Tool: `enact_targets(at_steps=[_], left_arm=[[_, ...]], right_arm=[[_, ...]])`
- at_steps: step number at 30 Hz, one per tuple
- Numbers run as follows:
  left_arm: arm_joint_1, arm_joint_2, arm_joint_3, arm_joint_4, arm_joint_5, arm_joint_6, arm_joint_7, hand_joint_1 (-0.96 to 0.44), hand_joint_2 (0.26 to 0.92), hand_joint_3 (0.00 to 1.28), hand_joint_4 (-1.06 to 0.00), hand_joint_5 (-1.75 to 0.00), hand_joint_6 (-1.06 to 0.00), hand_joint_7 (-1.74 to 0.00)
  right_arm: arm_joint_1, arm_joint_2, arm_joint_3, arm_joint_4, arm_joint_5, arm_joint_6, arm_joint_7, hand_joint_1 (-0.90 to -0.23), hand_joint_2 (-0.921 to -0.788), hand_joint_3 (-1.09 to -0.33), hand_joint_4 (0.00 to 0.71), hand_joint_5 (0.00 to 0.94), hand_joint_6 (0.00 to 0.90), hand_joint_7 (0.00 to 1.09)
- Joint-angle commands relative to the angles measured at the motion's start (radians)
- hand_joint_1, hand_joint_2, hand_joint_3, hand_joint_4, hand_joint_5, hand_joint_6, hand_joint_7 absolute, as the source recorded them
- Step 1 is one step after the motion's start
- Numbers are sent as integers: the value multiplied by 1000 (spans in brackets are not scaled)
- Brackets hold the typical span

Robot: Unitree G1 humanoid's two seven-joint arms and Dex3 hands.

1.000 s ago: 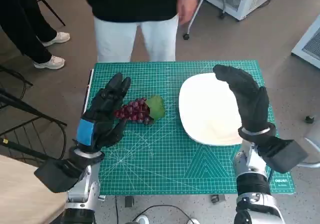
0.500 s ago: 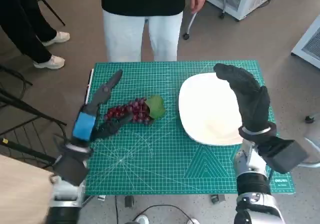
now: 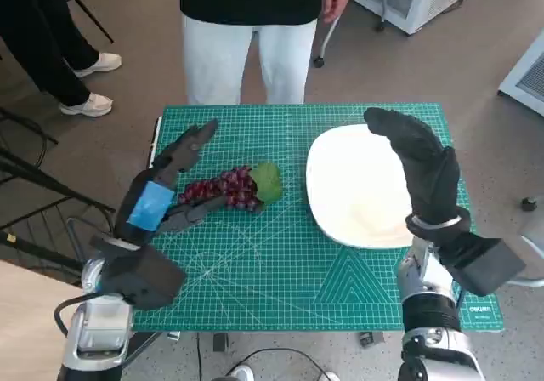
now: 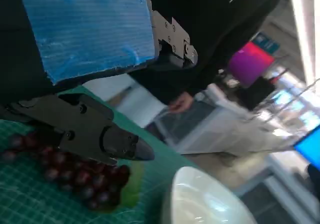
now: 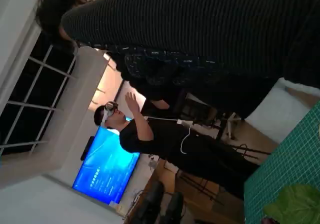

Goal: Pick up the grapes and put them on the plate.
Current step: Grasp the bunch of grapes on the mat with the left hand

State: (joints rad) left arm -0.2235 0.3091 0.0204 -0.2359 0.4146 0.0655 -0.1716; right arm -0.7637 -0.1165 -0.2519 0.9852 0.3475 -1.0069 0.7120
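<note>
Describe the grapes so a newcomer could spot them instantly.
Start at the green mat covering the table, then look left of the white plate. The grapes lie there on the mat, at the left robot hand: a dark red bunch with a green leaf, the only fruit in sight.

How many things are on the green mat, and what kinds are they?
Grape bunches: 1
Plates: 1
Total: 2

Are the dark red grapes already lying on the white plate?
No, the dark red grapes lie on the green mat, left of the white plate.
</note>
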Motion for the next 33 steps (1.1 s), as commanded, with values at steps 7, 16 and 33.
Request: enact_targets(at_steps=[7, 16, 33], left_arm=[[-62, 17, -88, -10, 118, 202, -45, -58, 798, 0, -208, 0, -332, -3], [-163, 32, -187, 71, 224, 384, -115, -37, 798, 1, -148, 0, -303, 0], [-398, 11, -297, 430, 241, 435, -115, -75, 797, 0, -107, 0, -272, 0]], right_arm=[[22, -6, 9, -3, -15, 13, -13, -598, -921, -681, 215, 0, 39, 289], [24, -4, 13, -3, -12, 17, -15, -598, -921, -681, 213, 0, 38, 290], [24, -8, 13, -1, -5, 16, -10, -590, -921, -674, 215, 1, 41, 289]])
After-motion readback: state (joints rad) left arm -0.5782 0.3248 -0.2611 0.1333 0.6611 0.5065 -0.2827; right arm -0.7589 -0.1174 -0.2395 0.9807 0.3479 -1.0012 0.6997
